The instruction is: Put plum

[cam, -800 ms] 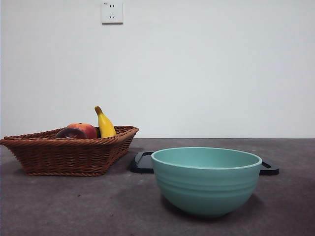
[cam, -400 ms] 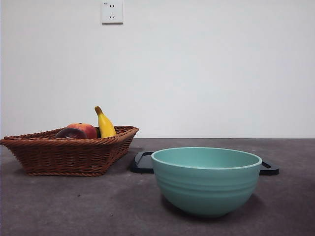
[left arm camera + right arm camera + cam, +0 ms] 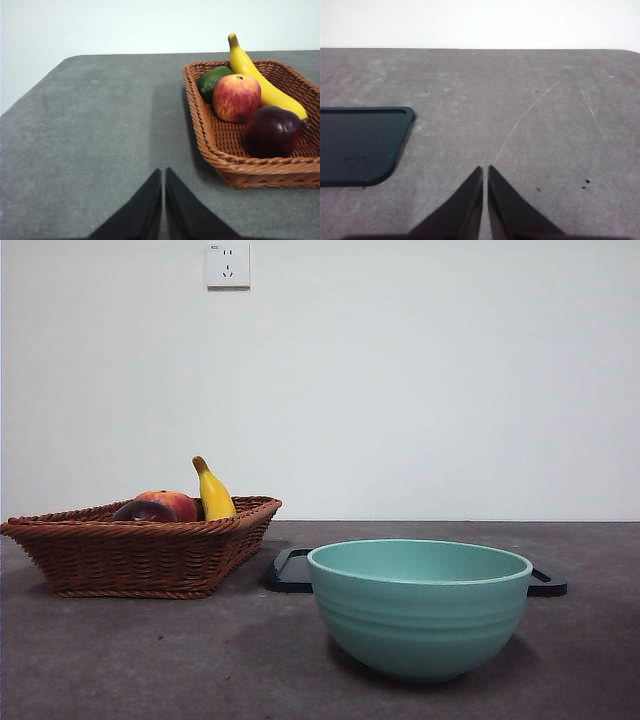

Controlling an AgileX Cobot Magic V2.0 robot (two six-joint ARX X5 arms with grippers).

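Plum (image 3: 272, 131) lies in the wicker basket (image 3: 210, 135) at its near corner, touching the banana (image 3: 260, 80) and just beside the red-orange apple (image 3: 236, 97); a green fruit (image 3: 212, 81) sits farther back. Left gripper (image 3: 163, 175) hovers over bare grey table (image 3: 90, 130) beside the basket rim, jaws pressed together, empty. Right gripper (image 3: 485, 172) likewise closed and empty over open table, near the dark tray (image 3: 360, 145); the teal bowl (image 3: 419, 605) stands in front of that tray.

Wicker basket (image 3: 140, 555) stands left on the surface (image 3: 150, 660), holding plum (image 3: 272, 131), peach (image 3: 236, 97), banana (image 3: 260, 80) and avocado (image 3: 212, 82). Bowl (image 3: 420, 608) sits right and nearer; tray (image 3: 360, 145) lies behind it.
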